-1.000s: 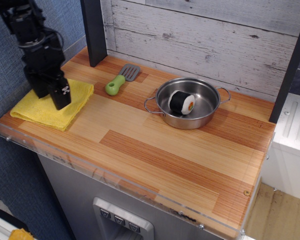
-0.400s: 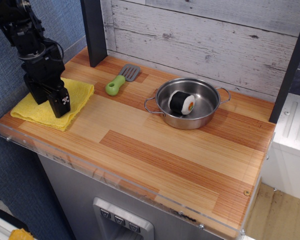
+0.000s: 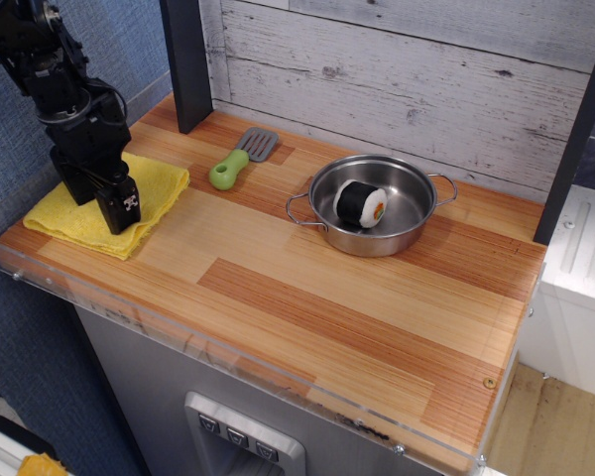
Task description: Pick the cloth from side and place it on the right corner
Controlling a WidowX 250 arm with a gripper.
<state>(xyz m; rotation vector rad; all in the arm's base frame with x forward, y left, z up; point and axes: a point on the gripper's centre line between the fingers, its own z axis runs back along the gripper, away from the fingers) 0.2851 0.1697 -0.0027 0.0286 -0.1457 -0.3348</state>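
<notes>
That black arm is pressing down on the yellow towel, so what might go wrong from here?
The black fingers may pinch only the top layer of the folded yellow terry cloth, so it could unfold and drag. On the way to the far right corner, a hanging cloth might brush the green-handled spatula or the steel pan holding the sushi toy.

This looks like a play kitchen set up as a robot test bench. A striped wood countertop (image 3: 307,288) edged with a clear acrylic strip (image 3: 228,357) sits against a whitewashed plank wall (image 3: 407,69). On it stand a small steel pan (image 3: 372,213) holding a toy sushi roll (image 3: 361,203), and a green-handled toy spatula (image 3: 240,159). Grey appliance-style buttons (image 3: 238,436) show below the counter.
</notes>
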